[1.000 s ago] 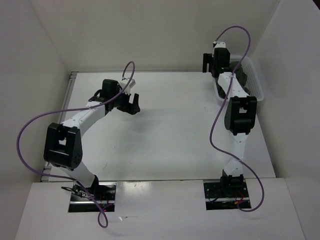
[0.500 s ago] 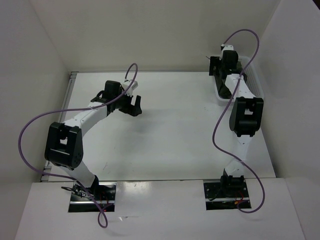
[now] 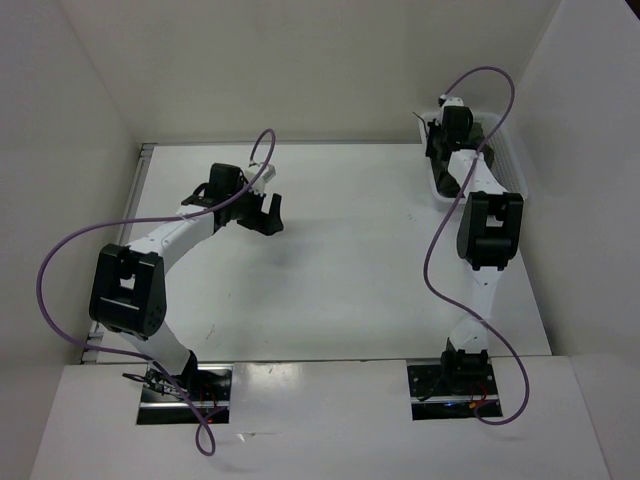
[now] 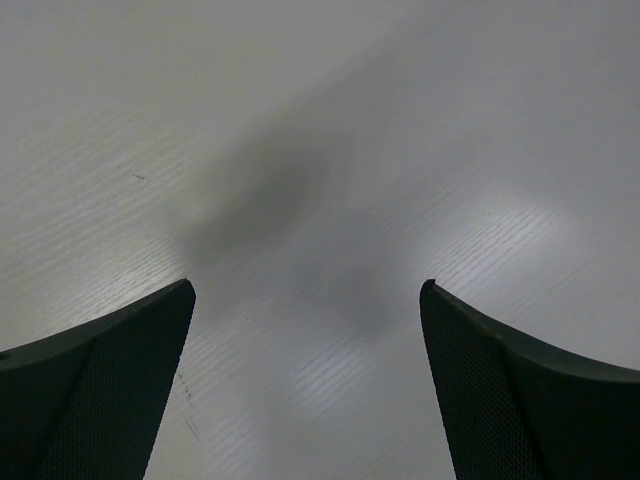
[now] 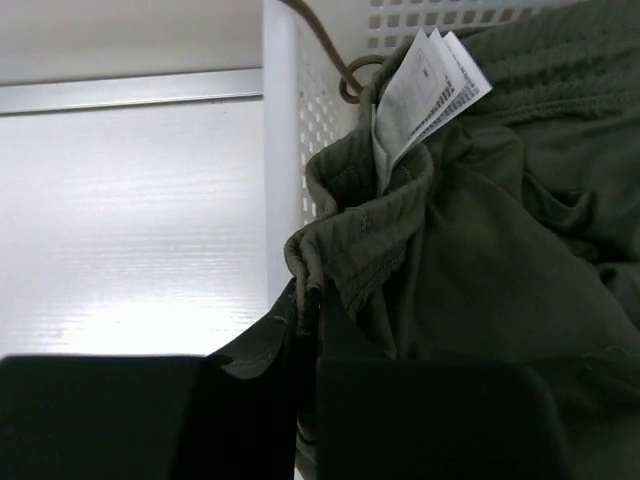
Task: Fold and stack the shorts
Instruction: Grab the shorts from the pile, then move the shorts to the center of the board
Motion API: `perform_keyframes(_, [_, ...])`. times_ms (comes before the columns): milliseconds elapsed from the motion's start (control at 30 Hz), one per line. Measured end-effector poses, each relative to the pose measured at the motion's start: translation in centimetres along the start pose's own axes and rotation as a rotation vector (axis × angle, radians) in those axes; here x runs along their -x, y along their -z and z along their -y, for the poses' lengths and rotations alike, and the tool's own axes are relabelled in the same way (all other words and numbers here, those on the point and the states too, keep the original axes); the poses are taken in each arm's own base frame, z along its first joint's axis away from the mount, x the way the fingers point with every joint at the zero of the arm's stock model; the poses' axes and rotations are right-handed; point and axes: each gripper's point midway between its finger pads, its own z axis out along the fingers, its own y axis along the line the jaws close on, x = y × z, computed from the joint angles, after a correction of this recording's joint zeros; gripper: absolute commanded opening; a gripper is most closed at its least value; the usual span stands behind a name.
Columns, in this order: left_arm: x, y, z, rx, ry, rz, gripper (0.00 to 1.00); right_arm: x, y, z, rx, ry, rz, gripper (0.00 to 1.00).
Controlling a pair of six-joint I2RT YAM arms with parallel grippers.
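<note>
Your right gripper [image 5: 316, 330] pinches the ribbed waistband of the wrinkled olive shorts [image 5: 480, 230], which slump inside the white mesh basket [image 5: 283, 130] against its perforated wall. Your left gripper [image 4: 307, 288] hangs spread wide over the smooth white table [image 4: 300, 90].

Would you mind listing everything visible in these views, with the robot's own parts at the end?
Shorts: one pair, dark olive green, crumpled in the basket, waistband at its wall.
Tag: one, white with print, at the shorts' waistband.
Drawstring: one, brownish, looped beside the tag.
Basket: one, white mesh, far right of the table.
Table: one, white, under both arms.
Cables: two, purple, one looping from each arm.
Left fingers: two, black, spread apart above bare table.
Right fingers: two, black, closed on the shorts' waistband by the basket wall.
</note>
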Motion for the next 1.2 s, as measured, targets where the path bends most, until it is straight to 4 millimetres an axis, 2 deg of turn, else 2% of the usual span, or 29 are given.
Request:
perform_keyframes(167, [0.0, 0.0, 0.0, 0.000, 0.000, -0.001, 1.00, 1.2, 0.2, 1.1, -0.058, 0.010, 0.022, 0.00])
perform_keyframes(267, [0.0, 0.0, 0.0, 0.000, 0.000, 0.001, 1.00, 4.0, 1.1, 1.8, -0.096, 0.027, 0.079, 0.00])
perform_keyframes(367, [0.1, 0.2, 0.1, 0.001, -0.004, 0.009, 1.00, 8.7, 3.4, 2.5, -0.133, 0.033, 0.170, 0.00])
perform_keyframes(433, [0.5, 0.6, 0.0, 0.011, -0.012, 0.030, 1.00, 13.0, 6.1, 2.8, -0.152, 0.024, 0.256, 0.00])
perform_keyframes(500, [1.2, 1.3, 0.1, 0.026, -0.023, 0.058, 1.00, 17.7, 9.8, 2.8, -0.153, 0.012, 0.355, 0.00])
perform_keyframes(567, [2.5, 2.4, 0.1, 0.047, -0.041, 0.107, 1.00, 22.5, 14.8, 2.5, -0.144, -0.003, 0.472, 0.00])
perform_keyframes(633, [4.0, 3.9, 0.2, 0.074, -0.061, 0.165, 1.00, 27.1, 20.7, 1.4, -0.123, -0.011, 0.597, 0.00])
perform_keyframes(700, [5.3, 5.9, 0.4, 0.102, -0.081, 0.228, 1.00, 32.2, 28.2, -2.0, -0.064, -0.001, 0.773, 0.00])
perform_keyframes(767, [6.6, 8.2, 0.8, 0.129, -0.101, 0.295, 1.00, 35.8, 36.3, -7.5, 0.059, 0.002, 0.947, 0.00])
perform_keyframes(800, [7.3, 9.5, 1.1, 0.142, -0.111, 0.331, 1.00, 36.8, 40.2, -10.6, 0.145, -0.006, 1.021, 0.00])
perform_keyframes(867, [8.6, 12.1, 1.5, 0.166, -0.128, 0.399, 1.00, 37.3, 47.2, -16.3, 0.345, -0.031, 1.131, 0.00])
perform_keyframes(933, [9.6, 14.7, 1.8, 0.185, -0.140, 0.461, 1.00, 36.9, 52.2, -20.1, 0.532, -0.075, 1.179, 0.00])
perform_keyframes(1000, [10.0, 17.0, 1.3, 0.219, -0.137, 0.505, 1.00, 36.6, 54.4, -21.5, 0.639, -0.129, 1.184, 0.00])
perform_keyframes(1067, [10.2, 19.3, 0.4, 0.267, -0.125, 0.540, 1.00, 36.2, 54.2, -22.8, 0.702, -0.173, 1.149, 0.00])
perform_keyframes(1133, [10.0, 20.9, -0.5, 0.312, -0.111, 0.560, 1.00, 35.2, 51.8, -25.1, 0.742, -0.209, 1.063, 0.00])
perform_keyframes(1200, [9.9, 22.1, -1.1, 0.348, -0.101, 0.575, 1.00, 33.1, 47.7, -28.3, 0.770, -0.221, 0.929, 0.00])
